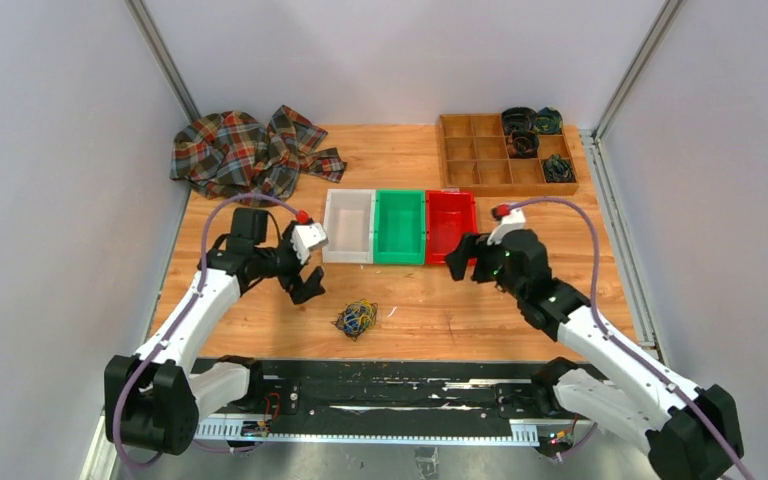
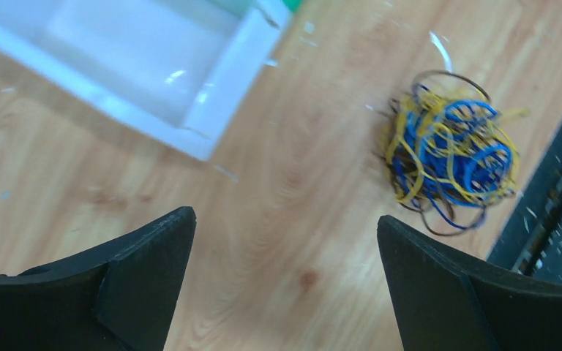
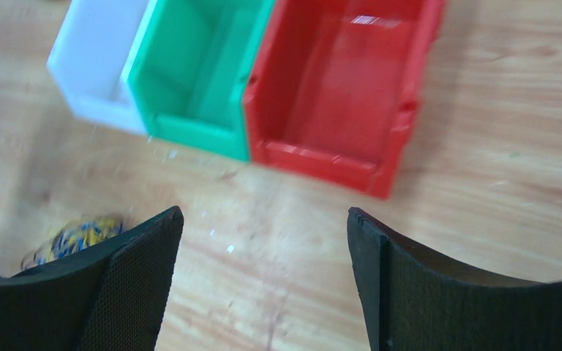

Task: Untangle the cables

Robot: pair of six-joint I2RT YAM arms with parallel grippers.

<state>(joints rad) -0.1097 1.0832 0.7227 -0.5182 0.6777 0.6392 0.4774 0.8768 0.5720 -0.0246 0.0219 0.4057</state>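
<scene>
Near the front edge of the desk (image 1: pixel 560 240), a little left of its middle, the cables (image 1: pixel 356 319) lie in a small rounded tangle of thin blue, yellow and dark wires looped through one another, resting on the pale grained wood. The left claw (image 1: pixel 305 283) hangs above the desk between the tangle and the left edge, with its matte black wedge-shaped fingers (image 2: pixel 143 252) spread wide and nothing between them; in its wrist view the tangle sits up and to the right, clear of both fingers. The right claw (image 1: pixel 457 258) is also spread and holds nothing, its textured black pads (image 3: pixel 135 256) poised above bare wood just in front of a glossy red plastic bin (image 1: pixel 451 225). That bin stands side by side with a green bin (image 1: pixel 400 227) and a white bin (image 1: pixel 348 227), all rectangular. A crumpled plaid cloth (image 1: pixel 245 150) fills the far left corner, and a wooden compartment tray (image 1: pixel 480 150) the far right corner.
</scene>
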